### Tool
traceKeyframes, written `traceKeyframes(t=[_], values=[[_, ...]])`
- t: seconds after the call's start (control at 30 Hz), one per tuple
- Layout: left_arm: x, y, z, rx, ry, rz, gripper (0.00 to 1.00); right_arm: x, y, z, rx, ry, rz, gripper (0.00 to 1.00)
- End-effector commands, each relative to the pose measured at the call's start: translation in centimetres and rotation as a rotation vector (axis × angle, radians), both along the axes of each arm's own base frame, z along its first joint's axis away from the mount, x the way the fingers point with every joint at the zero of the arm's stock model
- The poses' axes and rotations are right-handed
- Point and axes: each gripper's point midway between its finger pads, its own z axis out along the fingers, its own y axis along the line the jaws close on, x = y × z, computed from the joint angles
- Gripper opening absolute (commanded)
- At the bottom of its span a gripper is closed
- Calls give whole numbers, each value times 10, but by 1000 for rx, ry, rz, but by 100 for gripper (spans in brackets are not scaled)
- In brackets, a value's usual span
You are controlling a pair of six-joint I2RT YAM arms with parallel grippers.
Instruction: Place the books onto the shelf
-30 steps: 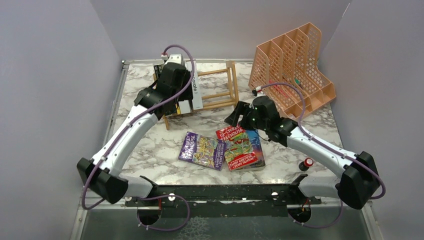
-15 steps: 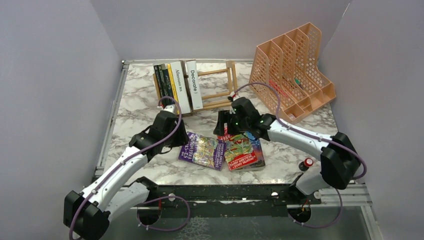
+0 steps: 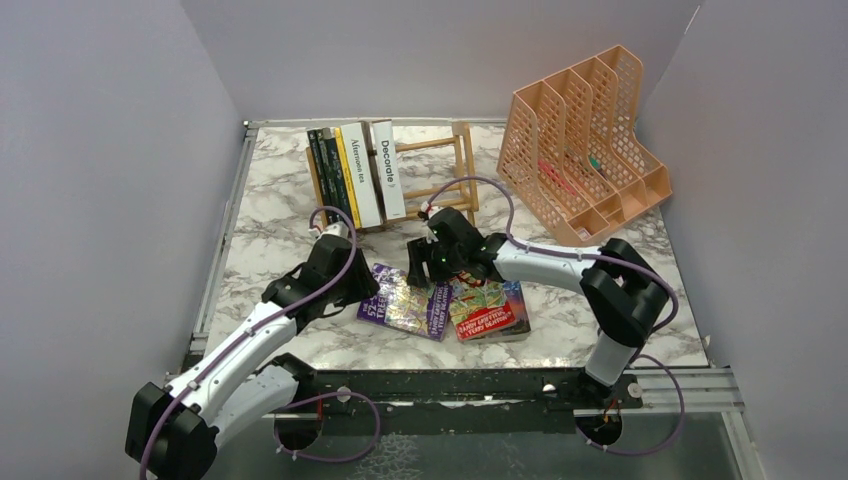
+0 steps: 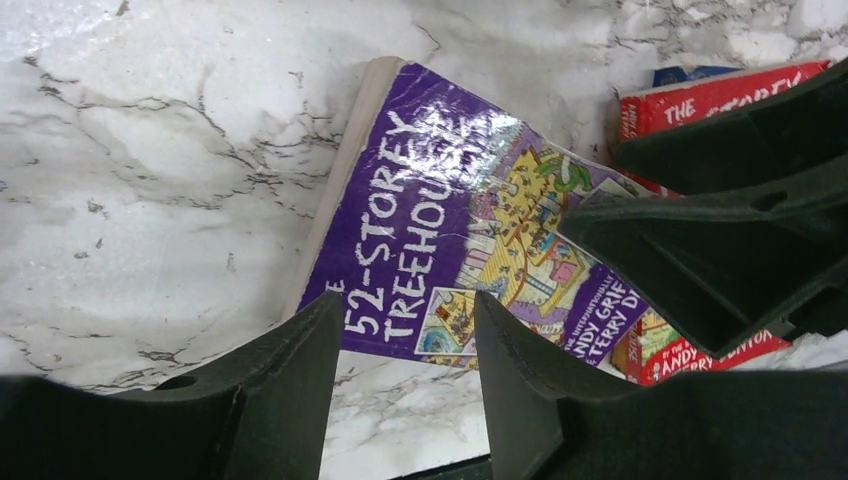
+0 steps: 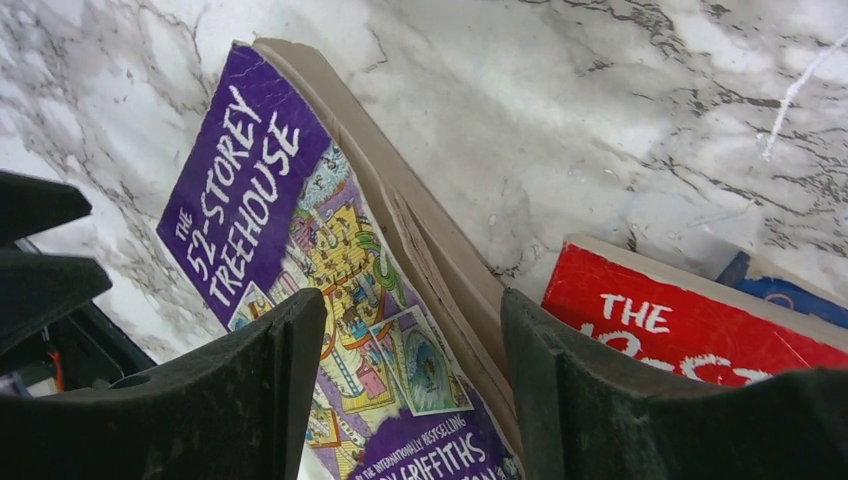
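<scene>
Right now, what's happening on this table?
Both arms are working at the purple book, which lies beside the red book. The left gripper and right gripper hover open over it from opposite sides; neither holds it. Several books already stand on the shelf.

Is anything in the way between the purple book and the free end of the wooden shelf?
No object lies on the tabletop between the purple book and the free right end of the shelf. Only the right gripper hangs over the book's far edge on that line. The red book lies beside the purple one, off that path.
</scene>
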Motion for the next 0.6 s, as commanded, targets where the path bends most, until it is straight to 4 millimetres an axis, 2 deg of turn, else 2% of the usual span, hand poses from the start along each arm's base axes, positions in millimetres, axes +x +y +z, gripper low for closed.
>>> traceKeyframes(t=[0.0,0.17,0.23,0.33,0.43,0.57], values=[[14,9,3,-2,-54,112,53,-15,10,-6,25,3,156,68],[23,28,-2,71,-94,192,53,-60,14,-21,91,139,356,66],[25,30,-1,79,-101,209,53,-65,12,-27,85,161,368,60],[26,31,-2,76,-98,223,53,-61,10,-30,83,132,345,52],[25,29,-3,71,-90,223,53,-52,12,-30,94,92,311,35],[26,27,-2,74,-86,213,53,-46,17,-25,136,68,279,7]])
